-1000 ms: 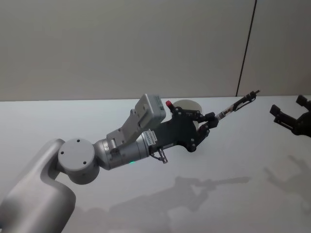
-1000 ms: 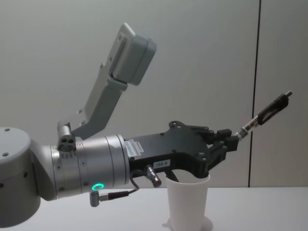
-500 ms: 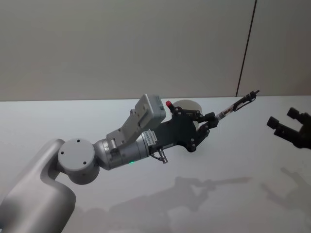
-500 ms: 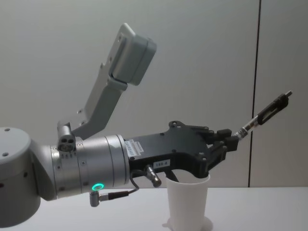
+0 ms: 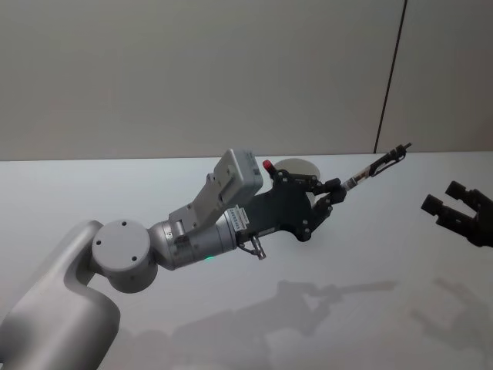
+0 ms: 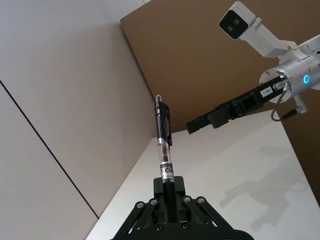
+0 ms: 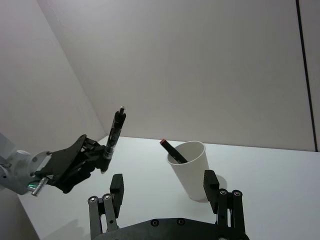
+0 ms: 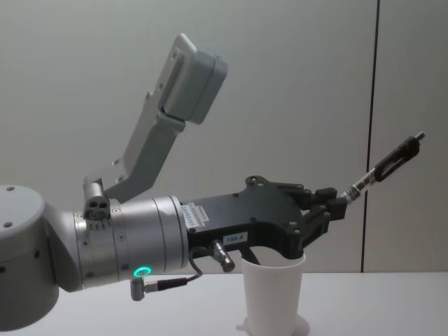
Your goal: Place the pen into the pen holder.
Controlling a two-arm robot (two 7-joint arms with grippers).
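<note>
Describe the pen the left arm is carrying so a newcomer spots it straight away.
Start at the white cup on the white table. Beside it, the left gripper holds a black-and-clear pen by one end, tilted up in the air. The other pen, red-tipped, already leans inside the cup.

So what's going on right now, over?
Left tool shut on pen, raised beside pen holder. Right tool open, off right. Red-tipped pen already inside.
</note>
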